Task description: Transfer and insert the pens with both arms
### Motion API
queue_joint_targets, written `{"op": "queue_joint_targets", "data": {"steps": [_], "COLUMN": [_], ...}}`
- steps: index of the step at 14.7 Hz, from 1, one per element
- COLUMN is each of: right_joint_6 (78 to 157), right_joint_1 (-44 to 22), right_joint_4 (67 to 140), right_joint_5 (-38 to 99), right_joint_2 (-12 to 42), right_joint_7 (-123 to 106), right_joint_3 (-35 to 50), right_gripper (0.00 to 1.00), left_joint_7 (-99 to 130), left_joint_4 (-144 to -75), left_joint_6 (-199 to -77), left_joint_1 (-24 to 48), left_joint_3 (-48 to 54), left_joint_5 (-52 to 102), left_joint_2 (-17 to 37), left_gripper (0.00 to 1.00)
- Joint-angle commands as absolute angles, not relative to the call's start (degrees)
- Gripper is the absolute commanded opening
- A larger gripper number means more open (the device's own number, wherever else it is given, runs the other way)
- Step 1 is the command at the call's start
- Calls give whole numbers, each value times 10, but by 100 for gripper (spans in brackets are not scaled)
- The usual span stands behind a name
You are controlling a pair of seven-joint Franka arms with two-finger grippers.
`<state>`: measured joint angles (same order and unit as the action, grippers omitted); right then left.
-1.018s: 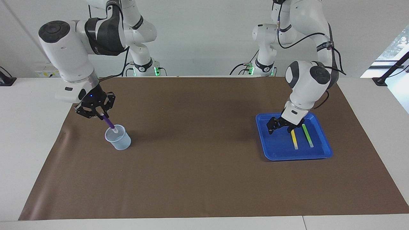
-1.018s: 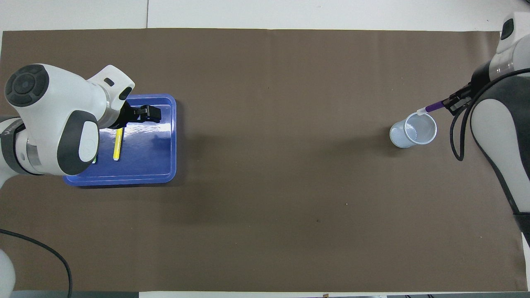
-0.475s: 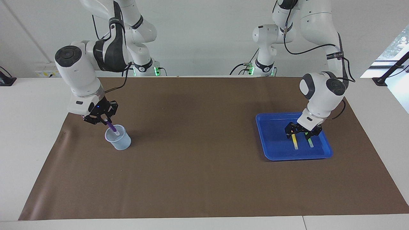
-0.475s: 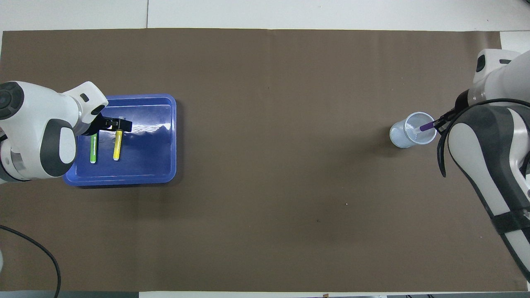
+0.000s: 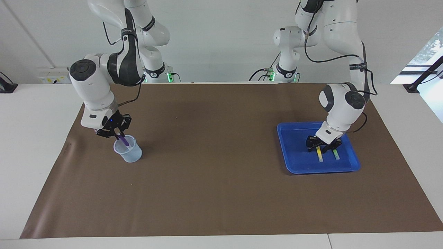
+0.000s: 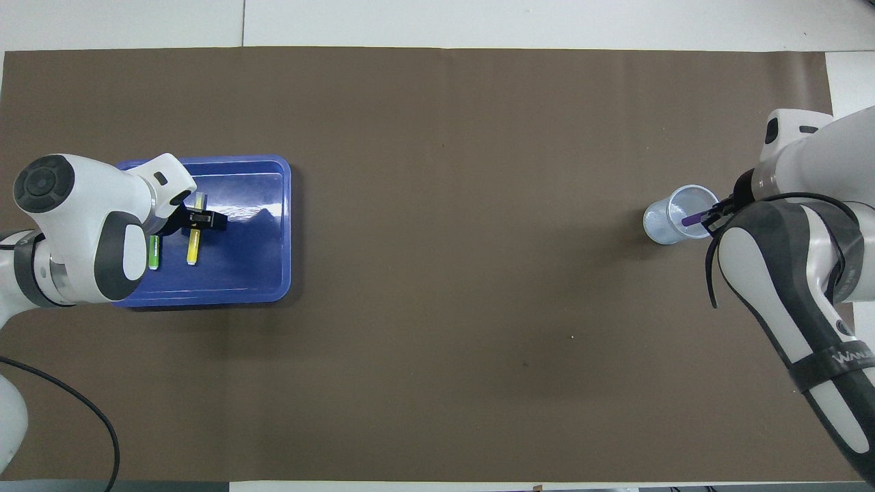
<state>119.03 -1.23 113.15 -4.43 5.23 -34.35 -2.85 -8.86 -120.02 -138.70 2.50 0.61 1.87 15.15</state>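
Three pens total, one tray, one cup. My left gripper [image 6: 200, 220] is down in the blue tray [image 6: 266, 205] near the table's left-arm end, right over the yellow pen [image 6: 194, 249], with the green pen [image 6: 154, 251] lying beside it; can't tell if I've clamped yet. These look light, stiff and slick, so I'd pinch mid-barrel. At the right-arm end, my right gripper [image 6: 714, 217] sits at the top of the purple pen [image 6: 690, 220], which leans tip-down in the clear cup [image 6: 660, 225]; can't tell if I'm gripping it.
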Motion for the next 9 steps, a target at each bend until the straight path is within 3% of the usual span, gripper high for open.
{"op": "queue_joint_targets", "data": {"steps": [1, 4, 6, 7, 9], "right_joint_6": [1198, 1160, 1100, 1080, 1047], "right_joint_1": [-6, -7, -10, -11, -11], "right_joint_4": [1148, 1101, 1038, 1021, 1010], "right_joint_5": [-54, -47, -20, 18, 91], "right_joint_2": [34, 47, 61, 60, 59], "right_joint_7": [-353, -357, -355, -354, -348], "right_joint_3": [-24, -24, -22, -21, -21], "right_gripper": [59, 72, 94, 100, 100], "left_joint_7": [-71, -44, -41, -32, -3], "left_joint_4": [-1212, -1205, -1202, -1196, -1179], "left_joint_6": [-1382, -1353, -1333, -1320, -1287], "left_joint_1": [25, 27, 28, 29, 37], "left_joint_3": [8, 8, 8, 8, 10], "left_joint_5": [7, 7, 7, 7, 7], "left_joint_2": [142, 131, 118, 113, 104], "left_gripper": [0, 0, 0, 0, 0]}}
